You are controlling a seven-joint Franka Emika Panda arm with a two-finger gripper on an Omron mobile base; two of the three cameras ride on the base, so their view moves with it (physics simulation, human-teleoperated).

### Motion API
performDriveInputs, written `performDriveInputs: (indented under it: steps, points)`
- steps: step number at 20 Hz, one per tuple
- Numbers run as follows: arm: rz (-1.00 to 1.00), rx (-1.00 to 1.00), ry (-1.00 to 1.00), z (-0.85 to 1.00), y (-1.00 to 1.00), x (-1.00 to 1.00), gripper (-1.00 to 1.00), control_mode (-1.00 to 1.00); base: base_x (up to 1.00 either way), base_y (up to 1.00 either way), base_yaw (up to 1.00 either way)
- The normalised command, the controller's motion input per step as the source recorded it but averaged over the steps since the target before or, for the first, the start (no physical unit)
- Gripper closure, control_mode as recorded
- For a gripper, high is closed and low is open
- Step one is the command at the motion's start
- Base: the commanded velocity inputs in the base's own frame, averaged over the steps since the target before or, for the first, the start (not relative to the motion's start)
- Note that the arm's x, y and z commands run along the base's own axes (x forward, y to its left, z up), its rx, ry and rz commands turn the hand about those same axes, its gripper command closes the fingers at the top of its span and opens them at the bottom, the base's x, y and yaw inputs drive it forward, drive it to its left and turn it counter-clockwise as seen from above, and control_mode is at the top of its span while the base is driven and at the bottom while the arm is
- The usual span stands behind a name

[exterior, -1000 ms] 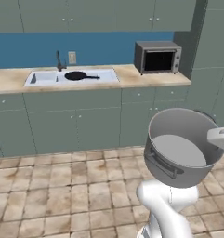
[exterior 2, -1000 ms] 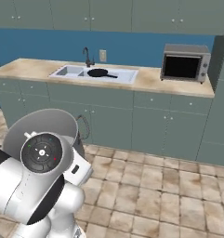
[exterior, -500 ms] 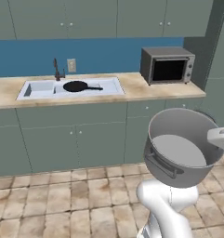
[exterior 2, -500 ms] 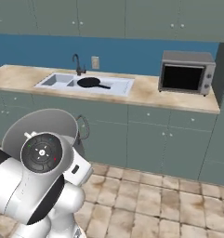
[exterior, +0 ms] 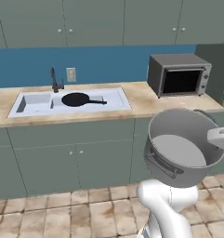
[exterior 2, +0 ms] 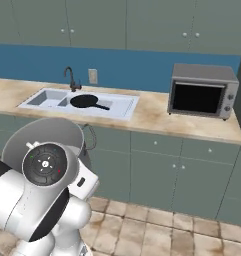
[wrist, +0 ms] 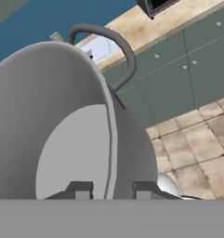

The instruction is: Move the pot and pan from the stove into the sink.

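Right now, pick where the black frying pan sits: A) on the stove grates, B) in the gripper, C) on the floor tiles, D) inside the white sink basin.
D: the pan lies flat in the sink beside the faucet, while the gripper is clamped on the rim of the pot above the floor.

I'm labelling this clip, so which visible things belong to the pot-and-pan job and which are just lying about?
Job:
- pot, held off the floor, claw shut on its wall
- pan, already in the sink

Lying about:
- microwave on the counter
- faucet
- wall outlet
- cabinets
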Motion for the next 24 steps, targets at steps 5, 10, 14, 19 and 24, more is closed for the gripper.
performDriveInputs:
  steps: [5, 10, 14, 19, 24]
  points:
    - [0.0, 0.0, 0.0, 0.0, 0.0, 0.0, 1.0, 1.0, 0.77, 0.2, 0.0]
    - [0.0, 0.0, 0.0, 0.0, 0.0, 0.0, 1.0, 1.0, 0.75, 0.19, 0.0]
    - [0.0, 0.0, 0.0, 0.0, 0.0, 0.0, 1.0, 1.0, 0.74, 0.22, 0.0]
    - [0.0, 0.0, 0.0, 0.0, 0.0, 0.0, 1.0, 1.0, 0.71, 0.18, 0.0]
    - [0.0, 0.0, 0.0, 0.0, 0.0, 0.0, 1.0, 1.0, 0.26, 0.06, 0.0]
